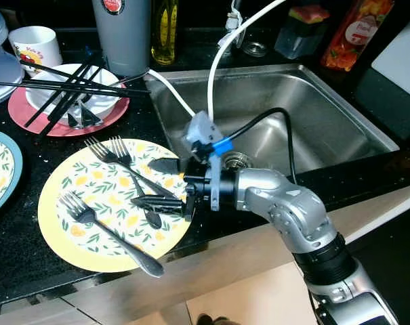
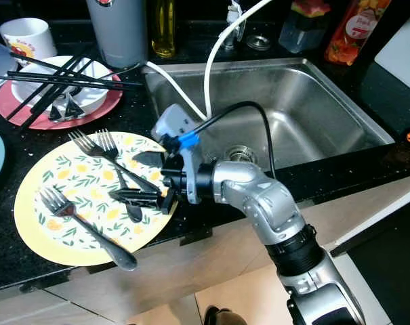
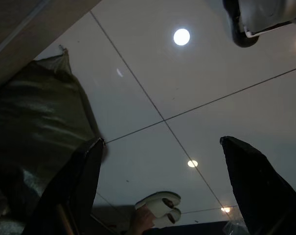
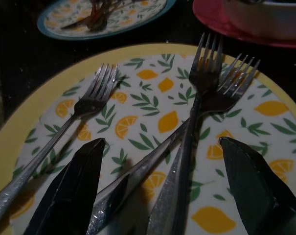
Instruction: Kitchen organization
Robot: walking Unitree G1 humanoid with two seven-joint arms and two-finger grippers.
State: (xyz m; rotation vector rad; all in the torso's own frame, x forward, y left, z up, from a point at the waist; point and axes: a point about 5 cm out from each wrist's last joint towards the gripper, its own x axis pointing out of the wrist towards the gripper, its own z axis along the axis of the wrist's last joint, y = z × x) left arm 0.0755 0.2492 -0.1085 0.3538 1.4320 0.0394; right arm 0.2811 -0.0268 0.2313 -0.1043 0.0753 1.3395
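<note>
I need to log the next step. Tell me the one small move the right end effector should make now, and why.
Probably lower and close. The right end effector is open over the yellow lemon plate, and in the right wrist view its fingers straddle the handles of the two crossed forks. Closing there would likely catch them.

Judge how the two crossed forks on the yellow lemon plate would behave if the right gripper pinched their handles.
The crossed forks look like stiff, shiny metal, so probably slippery. They overlap, so lifting one likely drags the other. Lying on the glossy plate between the right gripper's open fingers, they may skid.

Shiny metal forks (image 1: 116, 237) lie on a glossy glazed plate (image 1: 62, 233) beside a brushed steel sink (image 1: 306, 115)
</note>
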